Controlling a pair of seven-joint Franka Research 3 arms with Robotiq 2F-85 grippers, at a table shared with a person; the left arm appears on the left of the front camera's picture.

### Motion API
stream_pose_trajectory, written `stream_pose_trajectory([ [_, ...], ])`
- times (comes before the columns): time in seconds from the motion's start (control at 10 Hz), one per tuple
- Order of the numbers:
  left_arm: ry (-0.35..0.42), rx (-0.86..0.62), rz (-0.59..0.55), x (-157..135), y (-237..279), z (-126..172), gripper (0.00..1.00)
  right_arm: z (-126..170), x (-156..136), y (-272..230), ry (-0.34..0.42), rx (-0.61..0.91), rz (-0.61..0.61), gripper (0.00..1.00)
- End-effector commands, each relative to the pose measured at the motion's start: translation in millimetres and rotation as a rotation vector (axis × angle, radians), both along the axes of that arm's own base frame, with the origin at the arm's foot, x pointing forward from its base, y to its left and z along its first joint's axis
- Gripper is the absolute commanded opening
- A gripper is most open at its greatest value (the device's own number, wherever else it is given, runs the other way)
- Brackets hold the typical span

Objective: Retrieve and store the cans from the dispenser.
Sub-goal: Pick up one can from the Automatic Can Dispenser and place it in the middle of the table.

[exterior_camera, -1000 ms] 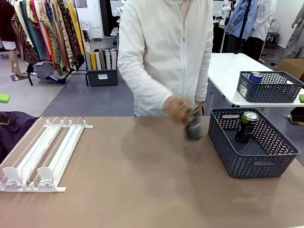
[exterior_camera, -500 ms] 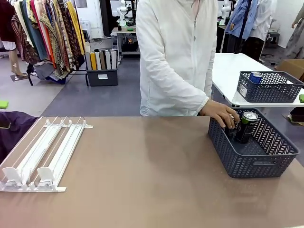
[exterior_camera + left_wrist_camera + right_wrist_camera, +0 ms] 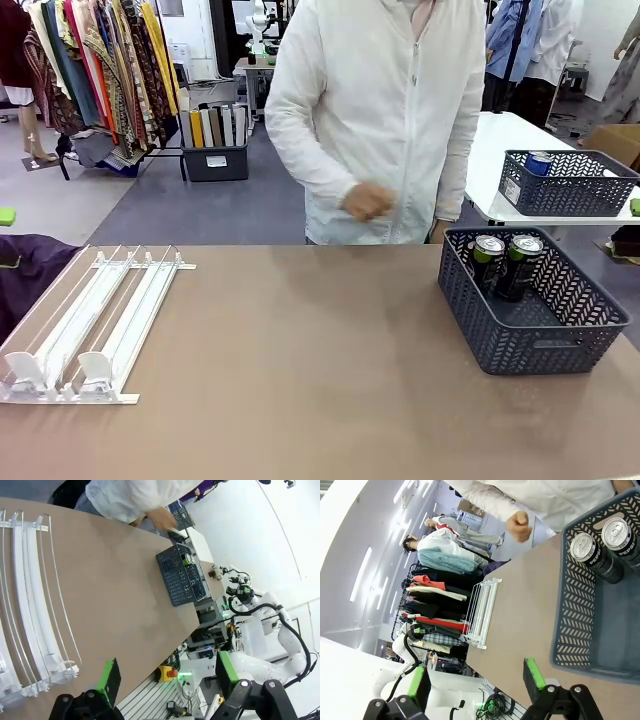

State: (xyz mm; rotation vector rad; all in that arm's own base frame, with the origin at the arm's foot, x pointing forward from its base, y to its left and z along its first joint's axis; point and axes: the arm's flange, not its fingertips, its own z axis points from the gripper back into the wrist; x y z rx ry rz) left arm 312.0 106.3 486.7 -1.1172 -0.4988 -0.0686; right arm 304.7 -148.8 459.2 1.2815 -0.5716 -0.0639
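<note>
Standing upright in the basket (image 3: 560,345), both cans (image 3: 487,262) look stiff, slippery, best gripped mid-body; left gripper (image 3: 167,672) and right gripper (image 3: 475,677) hang spread, empty.

Two dark Pepsi cans (image 3: 600,547) stand side by side in a dark grey lattice basket (image 3: 575,615) on the brown table (image 3: 520,620), beyond the right gripper's (image 3: 476,677) spread green-padded fingers.

- Grey floor (image 3: 190,210) beyond the brown table (image 3: 300,370)
- Clothes rack (image 3: 100,70) far left
- Dark bin of folders (image 3: 215,145) beside it
- White side table (image 3: 480,150) far right
</note>
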Motion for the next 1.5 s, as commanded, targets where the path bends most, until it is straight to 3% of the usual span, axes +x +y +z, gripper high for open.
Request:
stream_pose_trajectory([
  [0.0, 0.004, -0.026, 0.009, -0.7, -2.3, 0.7, 1.00, 4.6, 4.2, 1.6, -0.018, 0.020, -0.010, 1.00],
  [1.4, 0.004, -0.026, 0.009, -0.7, -2.3, 0.7, 1.00, 4.6, 4.2, 1.6, -0.018, 0.020, -0.010, 1.00],
])
